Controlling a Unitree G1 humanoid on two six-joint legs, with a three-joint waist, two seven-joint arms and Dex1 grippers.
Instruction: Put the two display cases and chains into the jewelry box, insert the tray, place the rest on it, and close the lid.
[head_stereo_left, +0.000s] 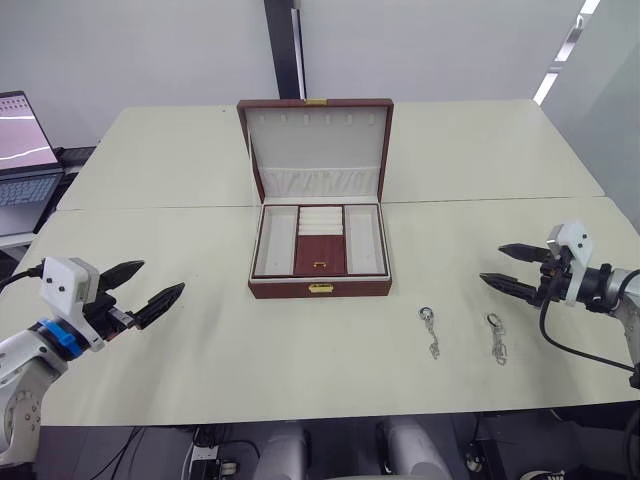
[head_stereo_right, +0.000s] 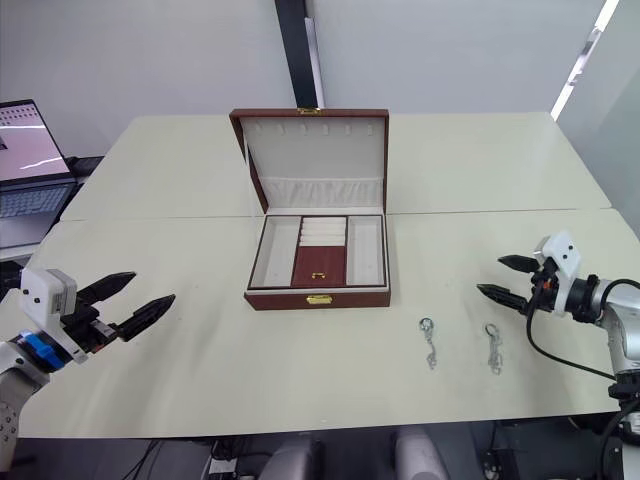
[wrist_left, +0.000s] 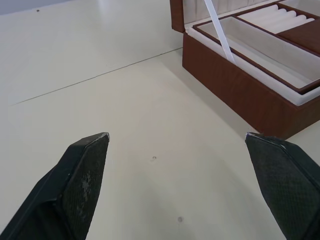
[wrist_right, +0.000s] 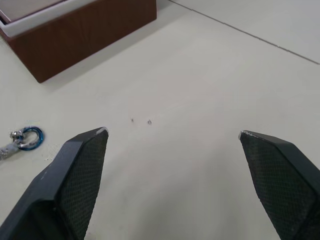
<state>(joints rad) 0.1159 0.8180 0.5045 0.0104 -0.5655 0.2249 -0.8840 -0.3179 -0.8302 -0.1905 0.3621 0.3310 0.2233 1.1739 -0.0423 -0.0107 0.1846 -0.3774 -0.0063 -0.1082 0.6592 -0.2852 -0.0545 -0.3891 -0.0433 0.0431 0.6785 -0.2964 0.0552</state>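
Your left hand (head_stereo_left: 143, 283) hovers low over the left of the counter (head_stereo_left: 200, 340), fingers spread wide and holding nothing, well apart from the jewelry box (head_stereo_left: 320, 288).

The box sits mid-counter with its gold clasp facing you and its long axis running across your view. The lid (head_stereo_left: 316, 150) stands upright at the back, cream lining toward you. The tray (head_stereo_left: 320, 240) appears already seated in the box, its ring rolls in the middle section. The display cases are not visible on the counter; likely they are under the tray, though you cannot confirm it.

Right of the box's front corner lie the two chains, one (head_stereo_left: 431, 333) nearer the box and the other (head_stereo_left: 496, 337) further right, a little apart. Each lies roughly straight, ring end away from you, long axis running front to back. Expect them to be light, limp and slippery: pinch at the ring end or mid-length, since they will droop and swing.

Your right hand (head_stereo_left: 515, 268) is just beyond the outer chain, fingers parted and empty.
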